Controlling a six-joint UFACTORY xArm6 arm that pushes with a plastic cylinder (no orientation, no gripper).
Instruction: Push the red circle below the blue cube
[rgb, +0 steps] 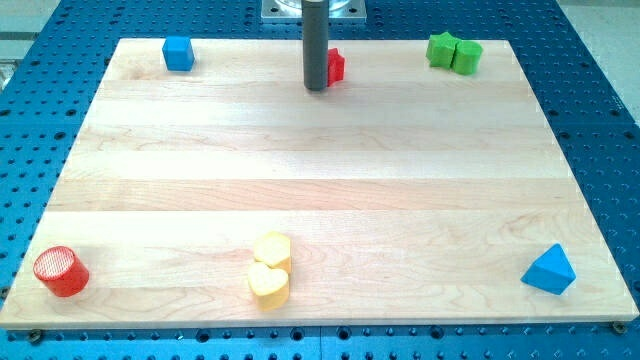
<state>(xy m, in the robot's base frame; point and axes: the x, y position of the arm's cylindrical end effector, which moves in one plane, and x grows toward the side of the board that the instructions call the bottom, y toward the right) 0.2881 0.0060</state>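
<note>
Board (320, 190): red circle (61, 271) at its bottom-left corner, blue cube (178, 53) at top left.
My tip (316, 88), a bare rod with no fingers, top centre beside a red block (336, 66); circle likely light, rigid, slides readily—push its side low.

Straight dark grey cylindrical rod (315, 45): one, standing upright near the middle of the view's top edge. Its upper end ran out of frame at the top, where a pale metal mounting part (313, 10) showed behind it (only partly in view, its form unclear). Surface was smooth and matte, with even width along the whole visible length. My tip (316, 89): the rod's blunt lower end, set down at board level towards the view's top. No joints or links of the arm were in view.
</note>
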